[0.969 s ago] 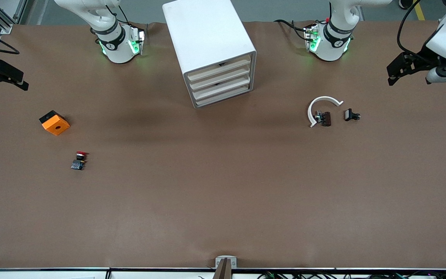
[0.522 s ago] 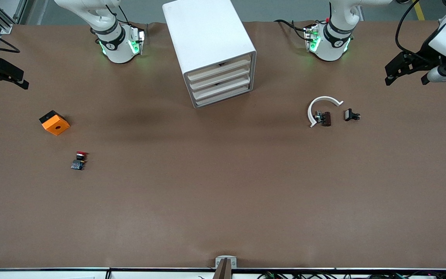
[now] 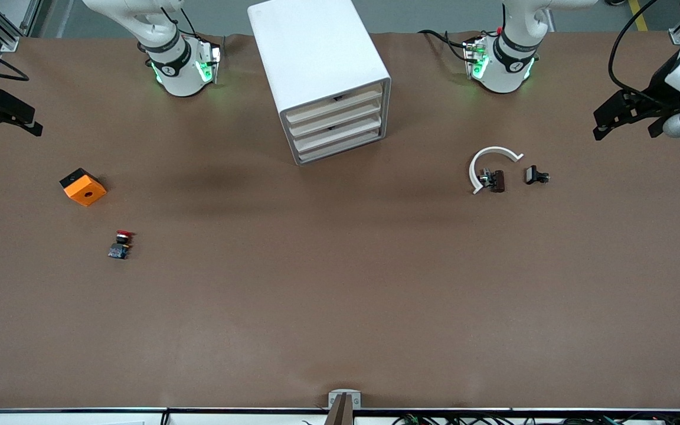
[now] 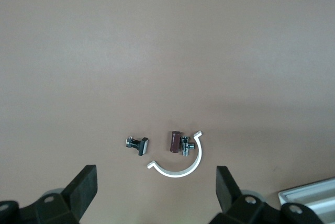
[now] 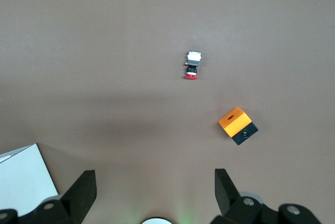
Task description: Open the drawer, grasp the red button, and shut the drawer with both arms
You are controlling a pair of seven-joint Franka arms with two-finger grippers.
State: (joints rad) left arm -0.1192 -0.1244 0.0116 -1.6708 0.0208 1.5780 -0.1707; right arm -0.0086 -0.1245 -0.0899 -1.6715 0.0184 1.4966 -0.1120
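The button (image 3: 120, 244), red cap on a black and bluish body, lies on the brown table toward the right arm's end, nearer the front camera than the orange block; it also shows in the right wrist view (image 5: 192, 66). The white drawer cabinet (image 3: 322, 77) stands mid-table between the arm bases, with its stacked drawers (image 3: 337, 127) shut. My right gripper (image 3: 12, 130) hangs open and empty over the table's edge at the right arm's end, jaws wide (image 5: 155, 192). My left gripper (image 3: 605, 121) is open and empty over the left arm's end (image 4: 157, 192).
An orange block with a hole (image 3: 83, 186) lies near the button. Toward the left arm's end lie a white C-shaped ring (image 3: 490, 162), a small brown part (image 3: 496, 180) inside it and a black clip-like part (image 3: 536, 175).
My left gripper has shifted slightly toward the front camera. The right gripper and all the objects have stayed put.
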